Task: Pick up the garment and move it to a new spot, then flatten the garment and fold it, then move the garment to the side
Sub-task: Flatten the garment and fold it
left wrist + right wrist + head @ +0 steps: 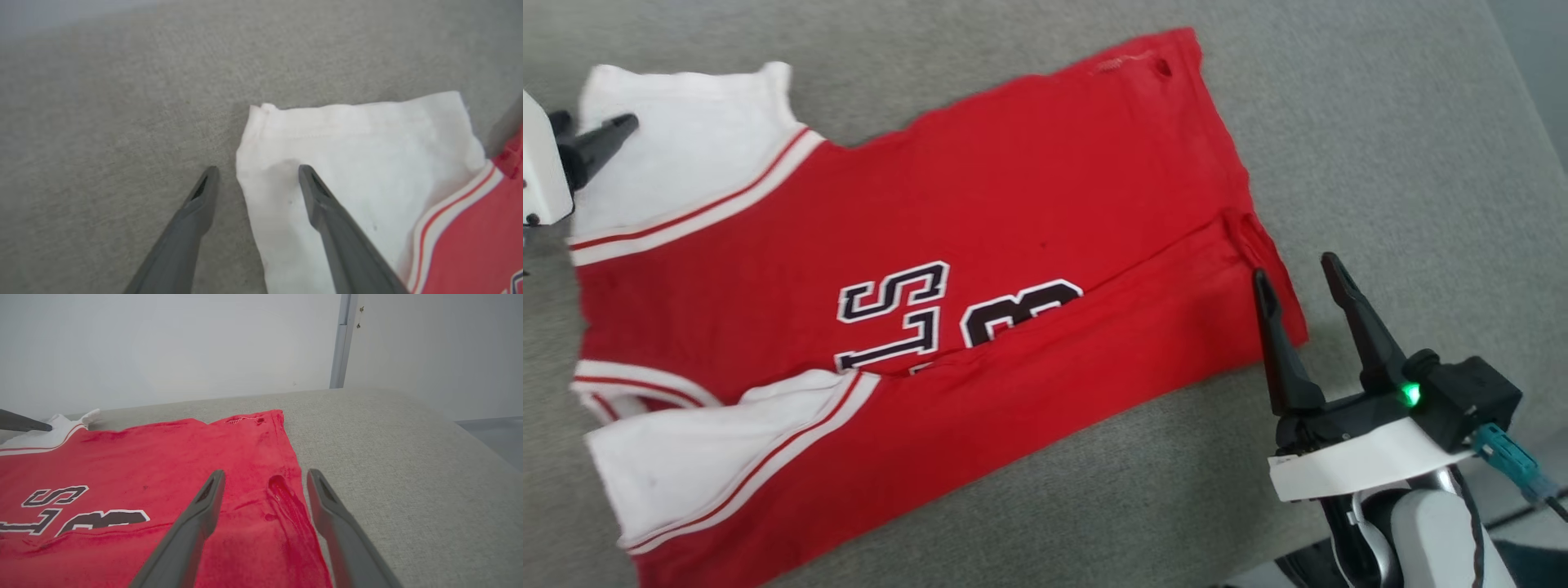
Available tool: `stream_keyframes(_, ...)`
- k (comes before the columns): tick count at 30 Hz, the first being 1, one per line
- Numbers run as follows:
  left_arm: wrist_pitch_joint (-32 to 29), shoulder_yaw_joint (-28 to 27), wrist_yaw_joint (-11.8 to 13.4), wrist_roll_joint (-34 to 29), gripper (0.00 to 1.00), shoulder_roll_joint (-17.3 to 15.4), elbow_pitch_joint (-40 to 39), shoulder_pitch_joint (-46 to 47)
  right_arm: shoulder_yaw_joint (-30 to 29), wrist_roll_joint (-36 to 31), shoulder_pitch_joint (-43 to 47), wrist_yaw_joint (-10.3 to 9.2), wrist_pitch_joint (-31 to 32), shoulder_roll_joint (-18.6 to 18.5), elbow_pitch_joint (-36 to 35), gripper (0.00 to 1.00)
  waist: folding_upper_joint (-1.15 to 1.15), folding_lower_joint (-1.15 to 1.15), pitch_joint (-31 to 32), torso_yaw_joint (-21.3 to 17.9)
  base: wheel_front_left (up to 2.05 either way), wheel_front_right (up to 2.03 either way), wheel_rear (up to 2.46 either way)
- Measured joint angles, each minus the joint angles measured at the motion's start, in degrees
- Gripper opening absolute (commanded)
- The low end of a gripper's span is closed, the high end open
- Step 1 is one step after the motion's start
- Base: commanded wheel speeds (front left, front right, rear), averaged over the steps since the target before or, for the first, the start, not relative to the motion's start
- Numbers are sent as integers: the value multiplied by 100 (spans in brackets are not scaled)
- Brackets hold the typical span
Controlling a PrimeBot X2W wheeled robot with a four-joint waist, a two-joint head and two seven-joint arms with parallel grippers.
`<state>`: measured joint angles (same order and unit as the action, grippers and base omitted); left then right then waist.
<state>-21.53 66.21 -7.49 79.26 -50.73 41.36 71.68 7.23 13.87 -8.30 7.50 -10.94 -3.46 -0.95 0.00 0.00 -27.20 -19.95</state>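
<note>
Grey fabric-covered tabletop (1380, 122), pale wall (163, 343) behind | red T-shirt (1029, 188) lies spread on it, near edge folded over the black lettering (907, 314) | my left pincer (255, 171) spread wide, empty, astride the white sleeve (347, 143) edge | my right pincer (1294, 273) spread wide, empty, over the hem edge

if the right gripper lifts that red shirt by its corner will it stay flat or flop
Likely floppy: the garment lies creased, with one long edge folded over. Probably light, thin fabric. Pushed, it would likely bunch on the textured grey surface rather than slide.
</note>
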Motion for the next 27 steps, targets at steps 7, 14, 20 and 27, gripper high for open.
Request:
stream_keyframes(7, -657, 31, 0, 389, 83, -175, -208, 171, 49, 25, -132, 0, -79, 22, 172, 100, 0, 0, -240, -162, 0, 0, 0)
stream_keyframes(14, -550, 105, 1, 338, 0, -200, -489, 298, 37, -121, -814, 0, 493, -65, 180, 100, 0, 0, -376, -54, 0, 0, 0)
stream_keyframes(20, -353, 149, 1, 347, 0, -40, -788, 367, 105, 276, -2072, 0, 2167, -561, 894, 100, 0, 0, -460, 162, 0, 0, 0)
stream_keyframes(27, -107, 253, -1, 347, 0, 238, -1073, 544, 64, 1068, -3863, 0, 3638, -1117, 2001, 100, 0, 0, -619, 608, 0, 0, 0)
